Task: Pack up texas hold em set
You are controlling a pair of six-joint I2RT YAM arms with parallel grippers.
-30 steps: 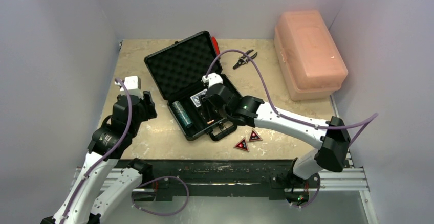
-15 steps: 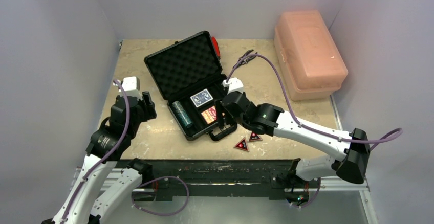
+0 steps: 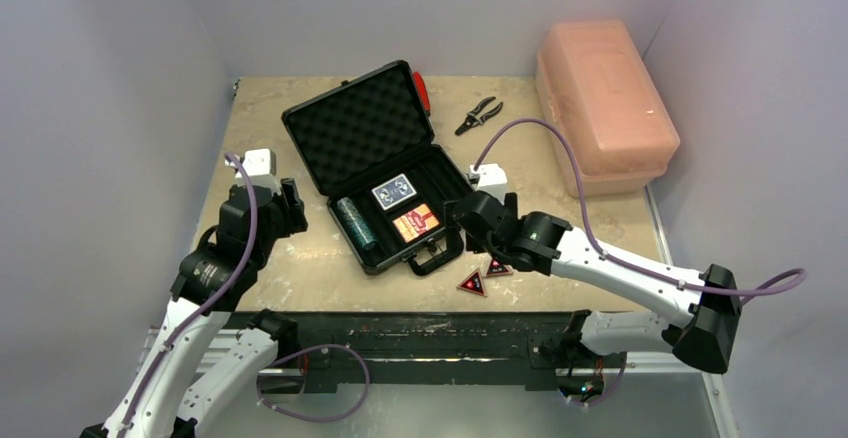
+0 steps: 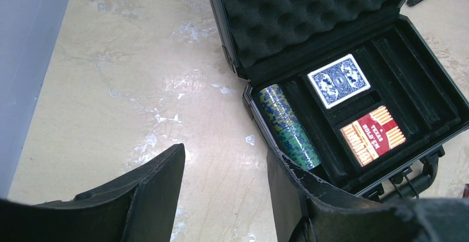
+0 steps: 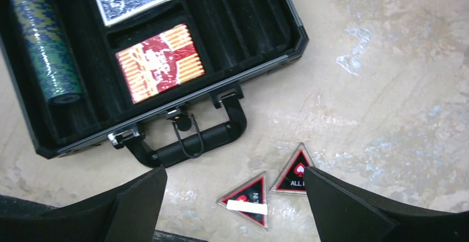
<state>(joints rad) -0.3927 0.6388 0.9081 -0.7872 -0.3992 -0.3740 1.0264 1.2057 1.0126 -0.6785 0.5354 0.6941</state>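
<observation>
The black briefcase (image 3: 355, 128) lies open mid-table with its foam lid up. In its tray lie a blue deck (image 3: 394, 192), an orange-red deck (image 3: 416, 224) and one teal chip roll (image 3: 355, 222). Two red-black triangles (image 3: 472, 283) (image 3: 497, 267) lie on the table by the case handle (image 5: 193, 142). My right gripper (image 5: 235, 171) is open and empty, hovering just above the triangles (image 5: 249, 198) (image 5: 293, 173). My left gripper (image 4: 225, 152) is open and empty over bare table left of the case, near the chip roll (image 4: 290, 129).
A large pink plastic box (image 3: 603, 93) stands at the back right. Pliers (image 3: 478, 115) and a red-handled tool (image 3: 421, 90) lie behind the case. Grey walls close in the table on three sides.
My right gripper has pulled back out of the case toward the near right, leaving the orange-red deck in its slot, and now hangs open over the triangles. The left arm has not moved.
</observation>
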